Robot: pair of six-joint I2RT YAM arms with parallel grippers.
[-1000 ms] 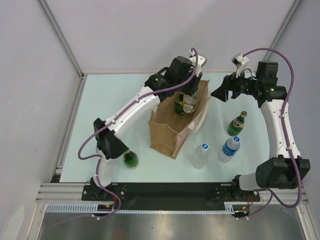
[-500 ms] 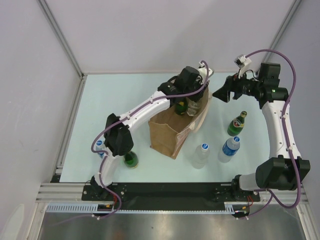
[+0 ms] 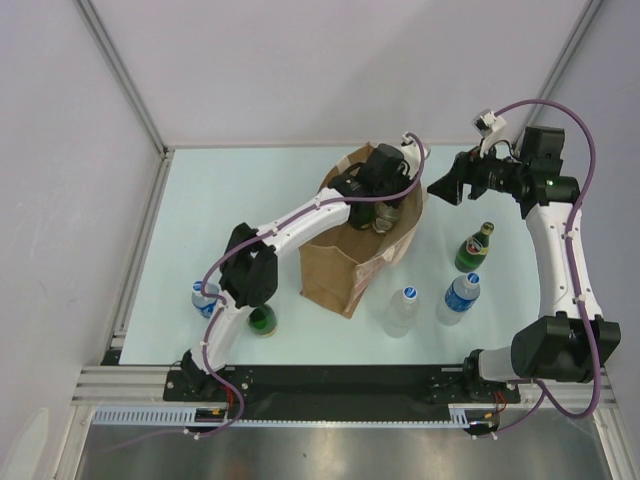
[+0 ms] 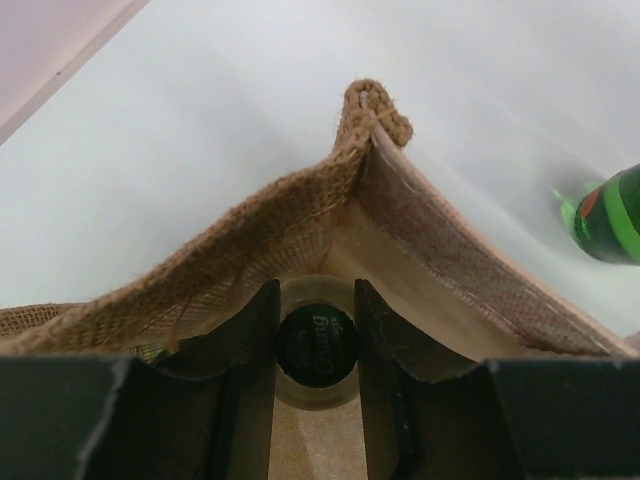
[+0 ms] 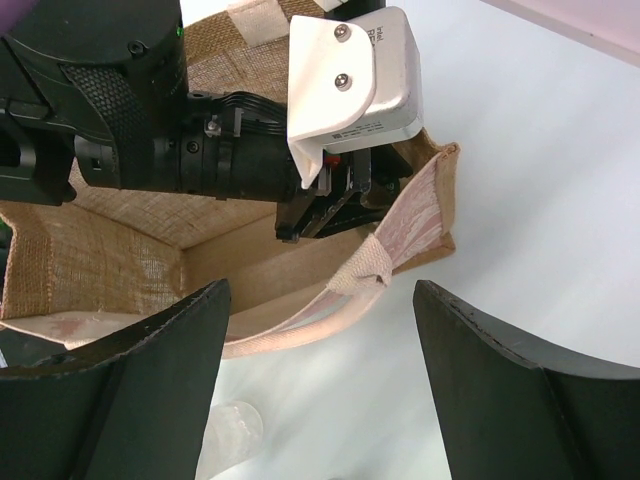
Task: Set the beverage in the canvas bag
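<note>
The left claw point(image 3: 385, 203) reached down into the canvas bag's point(image 3: 335, 275) open mouth at a clear bottle point(image 3: 386, 218); the right claw point(image 3: 443, 187) hovered just beside the bag.

The top external camera looks down from above and behind the arm bases point(image 3: 205, 380), far enough off to hold the whole table point(image 3: 230, 200) and the canvas bag point(image 3: 335, 270). The left wrist camera sits above the bag's mouth, very close, facing along the left gripper point(image 4: 316, 292) past a bottle point(image 4: 316, 345) toward a bag corner. The right wrist camera hangs just beside the bag, looking down between the fingers of the right gripper point(image 5: 320, 300) at its rim. All three views share the bag's open top.
</note>
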